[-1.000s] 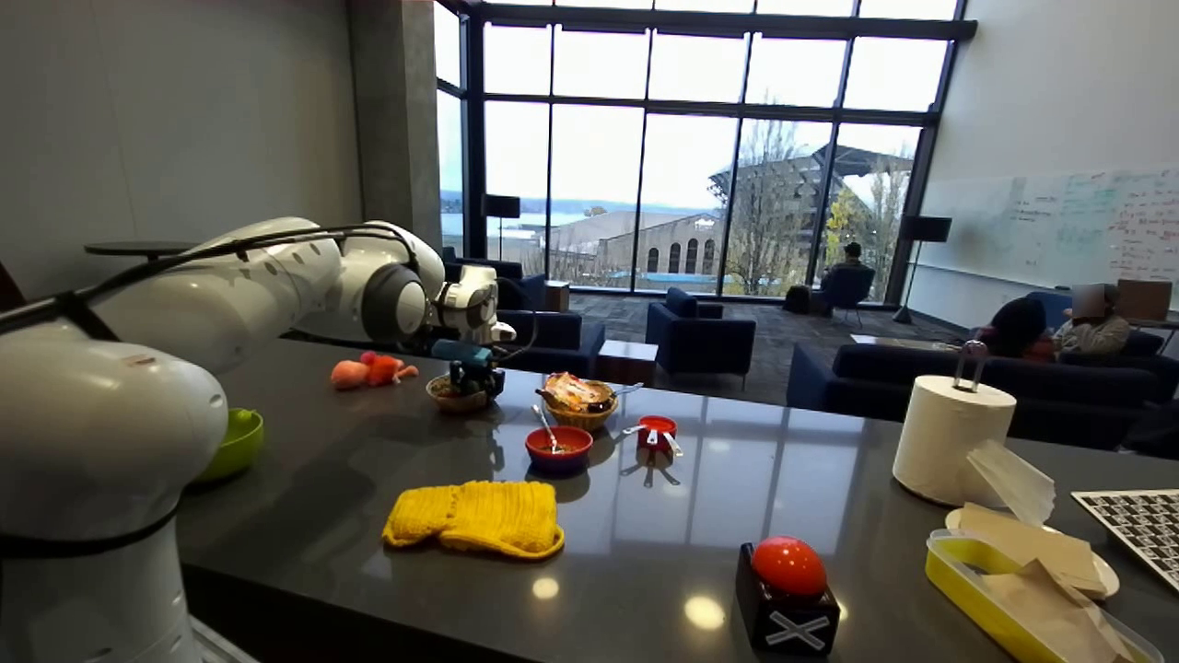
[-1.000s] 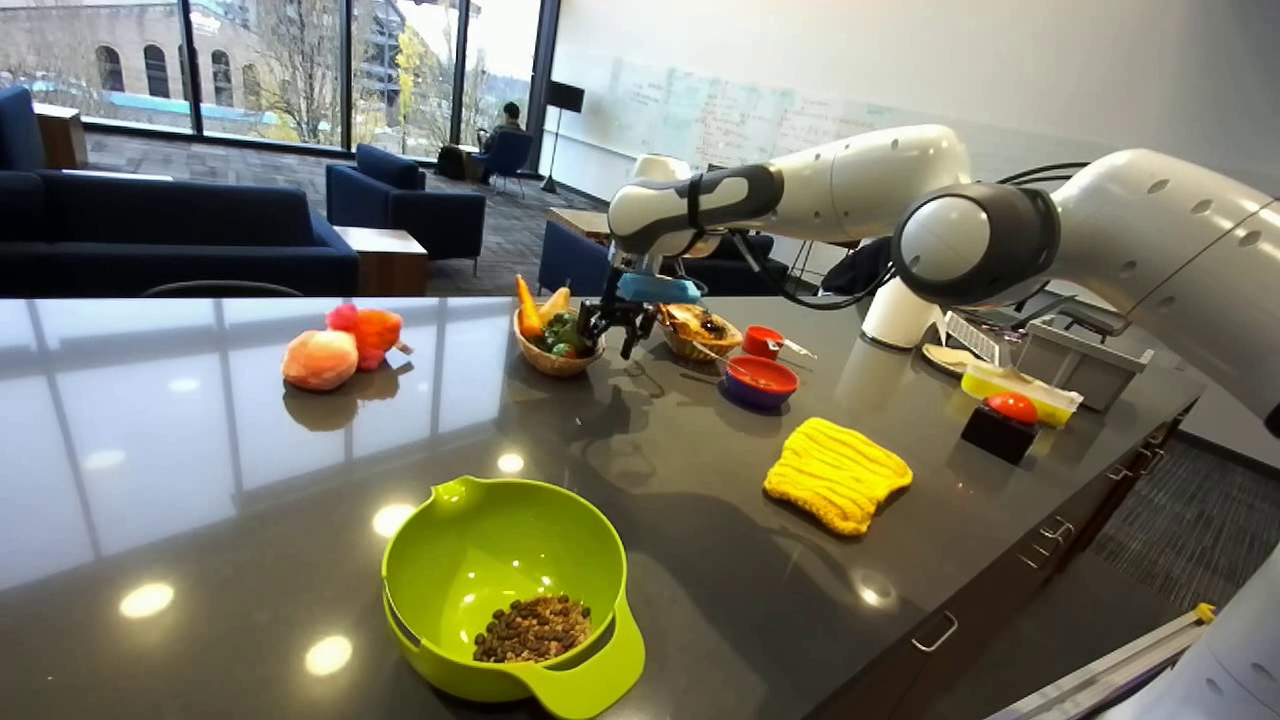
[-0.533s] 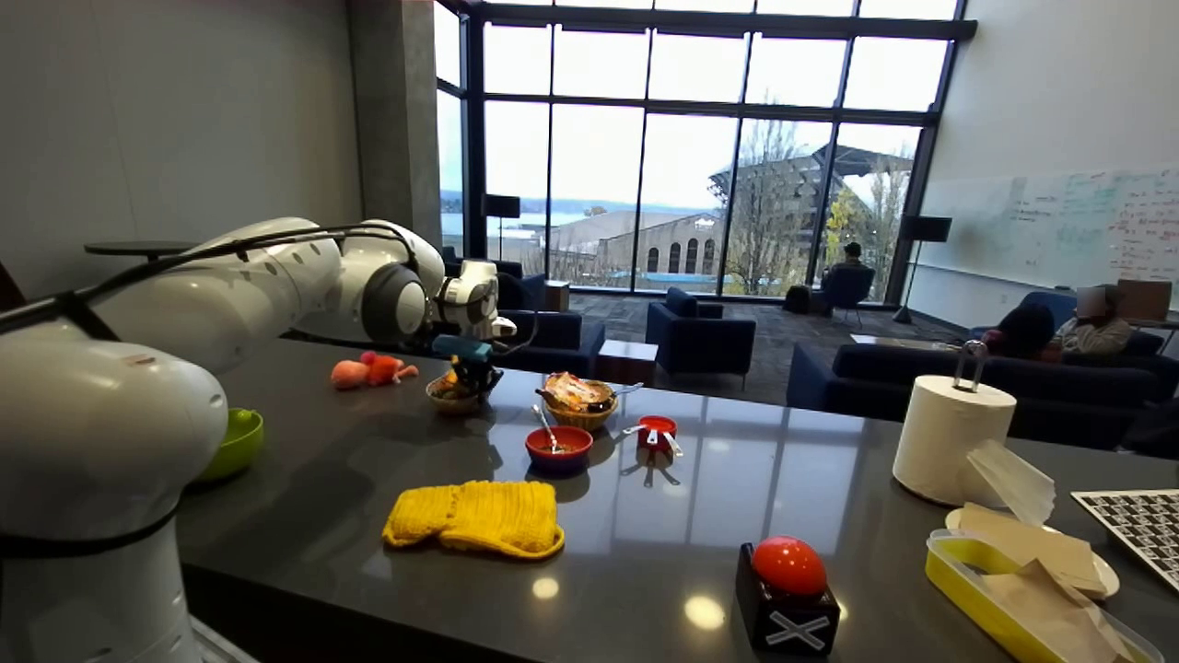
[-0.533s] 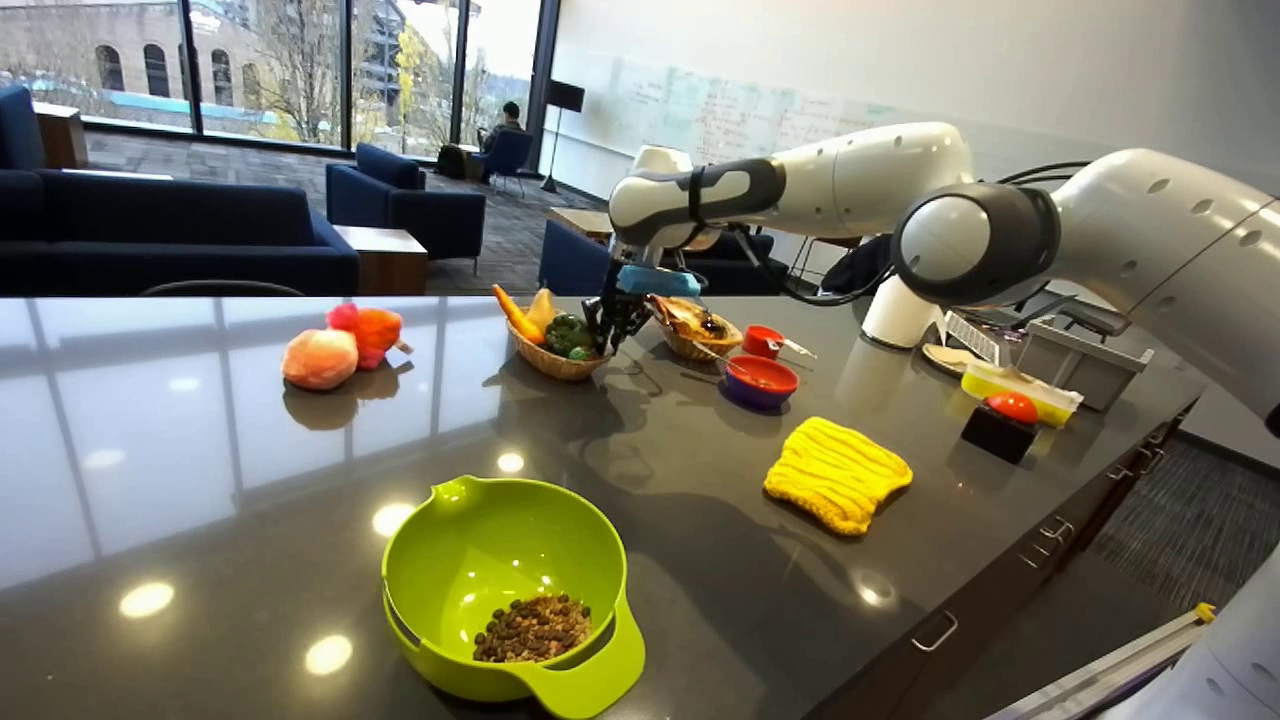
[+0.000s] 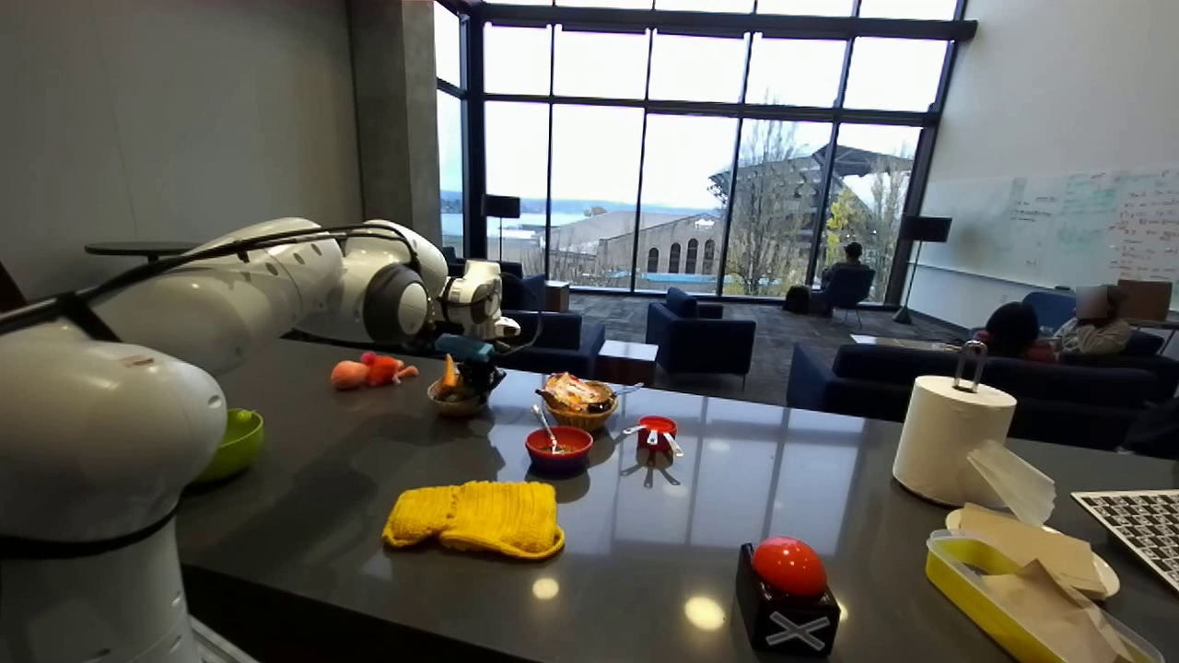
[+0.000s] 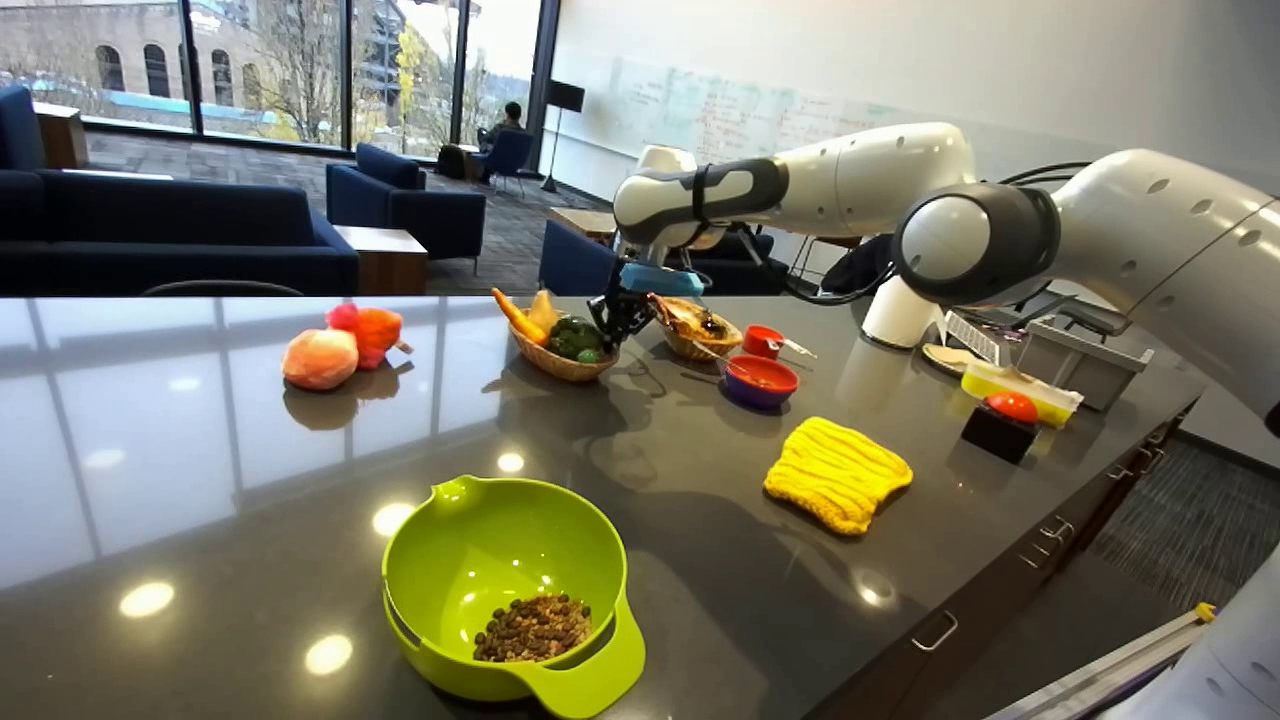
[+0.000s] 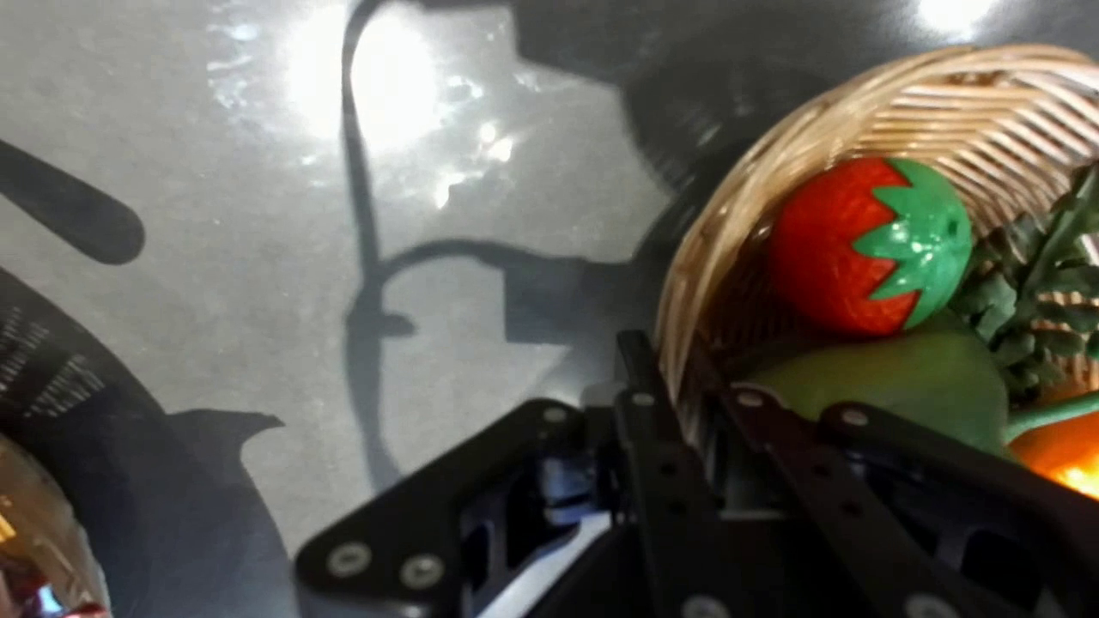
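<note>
the black gripper (image 7: pixel 674 356) is squeezed tight on the rim of a round tan wicker basket (image 7: pixel 970 112), one thin finger outside the woven wall and one inside. the basket sits on a smooth, shiny, dark grey counter (image 5: pixel 691 516). in it are a round, glossy red toy fruit (image 7: pixel 846 249) with a zigzag green top, a smooth green toy vegetable (image 7: pixel 901 373) and some frilly dark green leaves (image 7: pixel 1013 292). a long, pointy orange toy carrot (image 6: pixel 520 320) pokes up past the edge. near the gripper is another woven basket (image 5: pixel 582 421) with crinkly stuff (image 5: pixel 576 391) in it. by it stands a small round bowl (image 6: pixel 758 396), red inside and purple outside. a bumpy yellow knitted cloth (image 6: pixel 838 478) lies flat, and a big lime green bowl (image 6: pixel 540 535) holds small brown bits (image 6: pixel 535 628)
</note>
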Tool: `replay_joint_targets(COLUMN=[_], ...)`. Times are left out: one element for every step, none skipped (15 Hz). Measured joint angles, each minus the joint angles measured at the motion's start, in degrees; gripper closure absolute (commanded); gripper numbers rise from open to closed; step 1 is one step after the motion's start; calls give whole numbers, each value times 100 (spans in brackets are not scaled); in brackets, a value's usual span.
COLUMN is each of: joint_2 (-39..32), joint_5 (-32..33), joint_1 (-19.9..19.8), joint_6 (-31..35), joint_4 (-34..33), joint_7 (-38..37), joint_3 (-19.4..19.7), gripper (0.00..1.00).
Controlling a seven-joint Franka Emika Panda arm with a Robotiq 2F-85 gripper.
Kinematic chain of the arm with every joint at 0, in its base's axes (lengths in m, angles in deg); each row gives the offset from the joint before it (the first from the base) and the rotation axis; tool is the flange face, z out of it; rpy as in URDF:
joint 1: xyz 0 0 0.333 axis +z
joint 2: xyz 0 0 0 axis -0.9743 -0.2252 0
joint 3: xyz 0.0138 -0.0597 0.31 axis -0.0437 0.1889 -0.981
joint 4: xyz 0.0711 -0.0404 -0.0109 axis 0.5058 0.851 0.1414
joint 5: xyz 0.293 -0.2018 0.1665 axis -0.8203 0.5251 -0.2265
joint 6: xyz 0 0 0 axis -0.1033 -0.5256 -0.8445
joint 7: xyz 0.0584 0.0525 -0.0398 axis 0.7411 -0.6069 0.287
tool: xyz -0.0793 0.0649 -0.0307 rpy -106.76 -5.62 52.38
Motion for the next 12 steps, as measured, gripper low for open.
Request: replay_joint_targets(joint_2=[1, 2, 4, 11, 23, 40, 60, 82, 119, 172, 232, 305], joint_5=[0, 0, 0, 0, 0, 0, 0, -1, -4, -12, -30, -56], joint_1=[-18, -37, -59, -84, -113, -142, -173, -203, -231, -253, -270, -281], joint_6=[-16, -30, -45, -65, -94, -126, -153, -187, -219, -253, -293, -340], joint_4=[2, 6, 11, 20, 31, 55, 92, 127, 184, 264, 357, 467], joint_7=[-36, -62, -90, -135, -167, -202, -248, -285, -323, -365, -384, -388], joint_3=[3, 10, 20, 31, 42, 50, 53, 53, 53, 53, 52, 49], gripper=[98, 98, 98, 98, 98, 98, 98, 98, 98, 98, 98, 98])
